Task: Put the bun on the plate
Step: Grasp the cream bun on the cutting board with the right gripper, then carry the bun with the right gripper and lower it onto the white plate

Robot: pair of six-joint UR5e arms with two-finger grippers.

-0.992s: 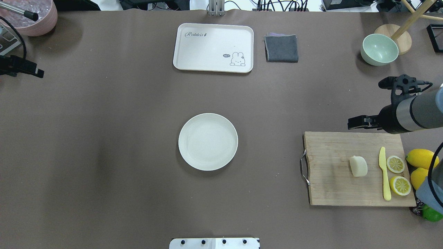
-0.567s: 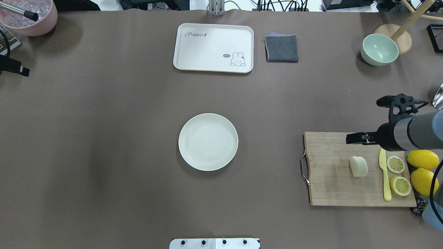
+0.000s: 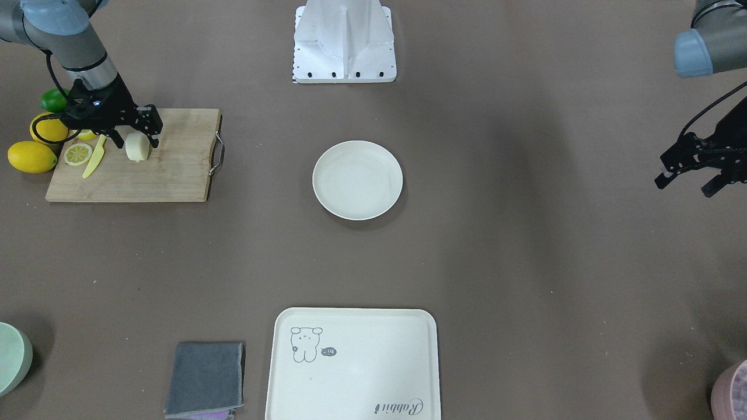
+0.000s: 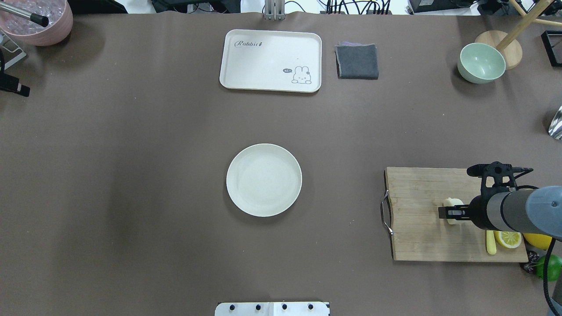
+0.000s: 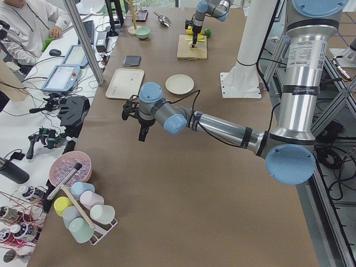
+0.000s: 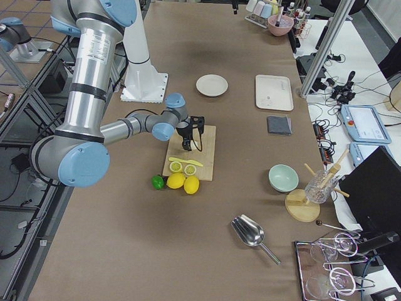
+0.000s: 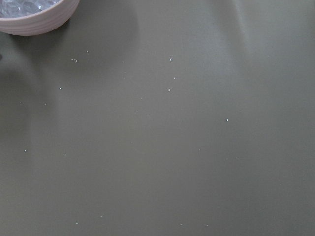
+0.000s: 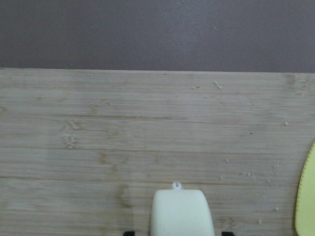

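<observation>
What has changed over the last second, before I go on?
The right gripper swung back toward the robot, from beyond the cutting board to over the bun, jaws open either side of it, nothing gripped. The left gripper drew further out to its side. Bun, plate and the rest stayed put.

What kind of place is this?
Probably a robotics lab with a mock kitchen setup: robot arms mounted at a table, a person working beside tablets, and a cutting board with lemons.

Right gripper (image 3: 136,142) points down, jaws apart (left gripper (image 3: 684,185) likewise).
</observation>
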